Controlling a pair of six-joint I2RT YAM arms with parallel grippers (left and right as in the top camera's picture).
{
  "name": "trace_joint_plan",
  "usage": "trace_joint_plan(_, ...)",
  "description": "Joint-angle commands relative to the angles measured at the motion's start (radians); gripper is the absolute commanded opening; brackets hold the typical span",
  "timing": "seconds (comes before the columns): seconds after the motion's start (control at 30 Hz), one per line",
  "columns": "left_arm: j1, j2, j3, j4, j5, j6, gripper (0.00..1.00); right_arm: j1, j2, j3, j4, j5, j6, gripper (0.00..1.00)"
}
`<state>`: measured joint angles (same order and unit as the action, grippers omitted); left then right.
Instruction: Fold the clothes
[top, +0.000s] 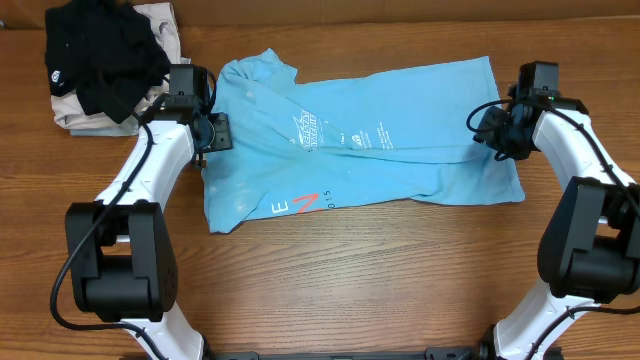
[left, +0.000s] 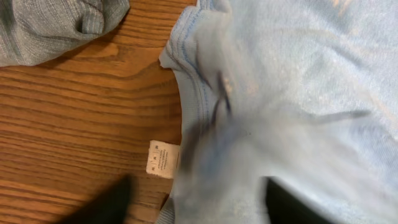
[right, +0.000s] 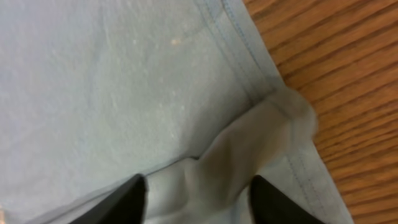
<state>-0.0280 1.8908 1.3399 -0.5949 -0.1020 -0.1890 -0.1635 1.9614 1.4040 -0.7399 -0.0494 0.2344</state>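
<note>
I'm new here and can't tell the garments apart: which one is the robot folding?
On the wooden table, look between the two white arms. The sky-blue T-shirt lies spread there, with white lettering and a red mark, unlike the black garment heaped at the far left corner.

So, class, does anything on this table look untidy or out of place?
Yes. The black garment sits crumpled on a beige garment at the far left corner. The sky-blue T-shirt lies skewed with creases, and its white care label sticks out onto the wooden table.

warm brown wood-grain table (top: 380, 270) — evenly lit
</note>
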Motion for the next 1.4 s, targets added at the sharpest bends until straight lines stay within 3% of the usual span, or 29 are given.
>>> trace_joint_plan(0.0, 0.014, 0.005, 0.004, 0.007, -0.012, 0.0, 1.0, -0.011, -0.002, 0.024, -0.003, -0.047, 0.0, 0.72)
trace_joint_plan(0.1, 0.026, 0.005, 0.08, -0.066, -0.01, 0.011, 1.0, -0.029, -0.01, 0.09, -0.063, -0.108, 0.0, 0.78)
trace_joint_plan(0.23, 0.034, 0.005, 0.328, -0.262, 0.031, 0.063, 1.0, -0.039, -0.039, 0.265, -0.201, -0.14, -0.01, 0.88)
trace_joint_plan(0.33, 0.031, 0.005, 0.516, -0.311, 0.106, 0.121, 1.0, -0.028, -0.042, 0.408, -0.261, -0.156, -0.057, 0.97)
trace_joint_plan(0.57, 0.002, 0.107, 0.581, -0.123, 0.157, 0.149, 1.0, 0.009, -0.02, 0.43, -0.204, -0.156, -0.06, 0.98)
trace_joint_plan(0.73, -0.011, 0.337, 0.758, -0.141, 0.24, 0.156, 1.0, 0.042, -0.02, 0.429, -0.251, -0.154, -0.06, 0.98)
trace_joint_plan(0.83, -0.037, 0.426, 0.816, -0.125, 0.24, 0.227, 1.0, 0.051, -0.02, 0.429, -0.278, -0.154, -0.06, 0.98)
trace_joint_plan(1.13, -0.111, 0.613, 0.819, 0.17, 0.199, 0.264, 1.0, 0.058, -0.02, 0.374, -0.312, -0.154, -0.06, 0.95)
trace_joint_plan(1.37, -0.13, 0.713, 0.821, 0.291, 0.202, 0.264, 0.97, 0.058, -0.02, 0.374, -0.318, -0.154, -0.06, 0.95)
